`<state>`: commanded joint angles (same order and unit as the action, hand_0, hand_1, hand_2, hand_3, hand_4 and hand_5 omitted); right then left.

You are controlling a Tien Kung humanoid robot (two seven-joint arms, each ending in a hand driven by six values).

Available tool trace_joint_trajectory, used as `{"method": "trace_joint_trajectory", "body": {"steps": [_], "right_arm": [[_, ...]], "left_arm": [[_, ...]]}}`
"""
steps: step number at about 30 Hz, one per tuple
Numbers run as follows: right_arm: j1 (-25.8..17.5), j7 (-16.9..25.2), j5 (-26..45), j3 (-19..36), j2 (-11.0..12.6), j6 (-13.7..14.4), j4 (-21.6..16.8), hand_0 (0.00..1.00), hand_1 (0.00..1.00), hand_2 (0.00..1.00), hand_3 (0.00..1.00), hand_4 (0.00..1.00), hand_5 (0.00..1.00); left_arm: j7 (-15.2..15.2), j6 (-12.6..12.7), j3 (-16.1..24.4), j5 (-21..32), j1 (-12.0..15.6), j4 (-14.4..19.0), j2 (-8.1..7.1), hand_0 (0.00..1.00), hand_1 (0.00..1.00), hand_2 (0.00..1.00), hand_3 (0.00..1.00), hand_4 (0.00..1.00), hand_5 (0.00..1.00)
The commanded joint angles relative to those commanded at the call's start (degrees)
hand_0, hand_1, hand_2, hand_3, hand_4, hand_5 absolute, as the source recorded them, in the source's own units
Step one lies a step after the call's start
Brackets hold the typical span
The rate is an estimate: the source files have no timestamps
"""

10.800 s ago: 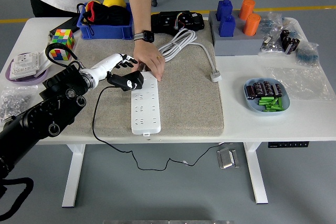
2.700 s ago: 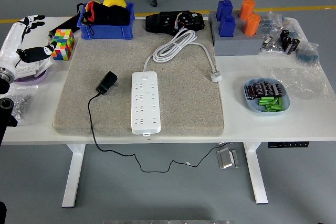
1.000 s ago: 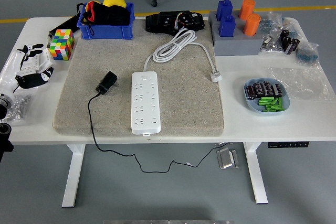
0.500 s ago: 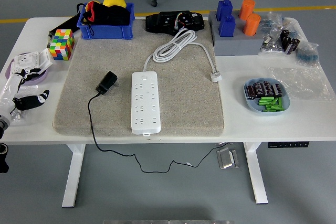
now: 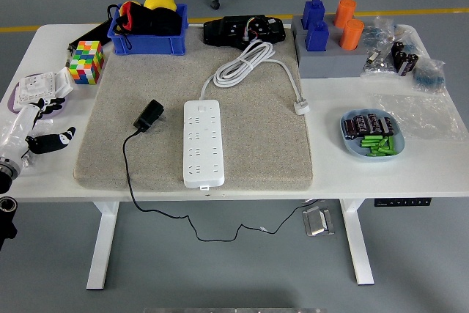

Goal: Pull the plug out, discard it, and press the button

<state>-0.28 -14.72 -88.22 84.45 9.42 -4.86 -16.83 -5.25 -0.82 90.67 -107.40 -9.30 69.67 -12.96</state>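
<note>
- Plug (image 5: 149, 116) lies loose on the grey mat (image 5: 256, 144), left of the power strip (image 5: 202, 142), not in any socket. You can see its black cable (image 5: 130, 181) run off the mat's near edge, over the surface's near edge and down toward the floor.
- Power strip sits lengthwise mid-mat, sockets up, all of them bare. Its white cord (image 5: 245, 64) is coiled at the mat's far edge and ends in a white plug (image 5: 300, 105) at the mat's right edge.
- Left hand (image 5: 40, 126) is at the surface's left edge, well apart from the plug and strip. Fingers (image 5: 55, 141) relaxed and loosely spread, holding nothing. Thumb with black tip points right, toward the mat.
- Right hand: you won't find it in view.
- Far-left corner area: colour cube (image 5: 86, 61); blue bin (image 5: 146, 31) with a yellow ball and red-black items beside it, along the far edge.
- Far edge, middle: black device (image 5: 244, 31), on the mat's far edge.
- Far-right corner area: grey tray (image 5: 330, 64) carrying blue and orange blocks; clear bags with small parts next to it.
- Right edge: blue dish (image 5: 371, 135) with dark and green pieces.
- Left edge, behind the hand: a white wall-socket plate (image 5: 37, 86).
</note>
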Motion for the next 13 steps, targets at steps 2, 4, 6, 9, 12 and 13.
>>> {"method": "trace_joint_trajectory", "body": {"steps": [2, 4, 6, 9, 12, 13], "right_arm": [[0.39, -0.05, -0.6, 0.58, 0.0, -0.06, 0.59, 0.767, 0.729, 0.724, 0.713, 0.883, 0.658], [0.64, -0.08, -0.9, 1.1, 0.02, -0.09, 0.81, 0.767, 0.729, 0.724, 0.713, 0.883, 0.658], [0.72, -0.06, -1.08, 1.65, 0.06, -0.06, 0.82, 0.767, 0.729, 0.724, 0.713, 0.883, 0.658], [0.83, -0.07, -1.85, 2.87, -0.02, -0.03, 1.17, 0.767, 0.729, 0.724, 0.713, 0.883, 0.658], [0.96, -0.07, -2.75, 4.05, -0.18, -0.04, 1.52, 0.767, 0.729, 0.724, 0.713, 0.883, 0.658], [1.04, -0.09, -3.18, 4.64, -0.28, -0.1, 1.62, 0.767, 0.729, 0.724, 0.713, 0.883, 0.658]], "left_arm": [[0.09, -0.1, -0.17, 0.2, -0.51, 0.03, 0.01, 0.88, 0.883, 0.834, 0.806, 0.69, 0.022], [0.01, -0.2, -0.22, 0.16, -0.79, 0.24, 0.0, 0.879, 0.884, 0.831, 0.807, 0.691, 0.024], [-0.01, -0.23, -0.21, 0.35, -0.76, 0.64, -0.07, 0.879, 0.884, 0.831, 0.807, 0.691, 0.024], [-0.07, -0.25, -0.38, 0.58, -0.64, 1.07, -0.11, 0.879, 0.884, 0.831, 0.807, 0.691, 0.024], [-0.01, -0.25, -0.31, 0.69, -0.67, 1.29, 0.14, 0.879, 0.881, 0.83, 0.807, 0.692, 0.025], [0.07, -0.21, -0.13, 0.71, -0.63, 1.38, 0.31, 0.879, 0.881, 0.83, 0.807, 0.692, 0.025]]}}
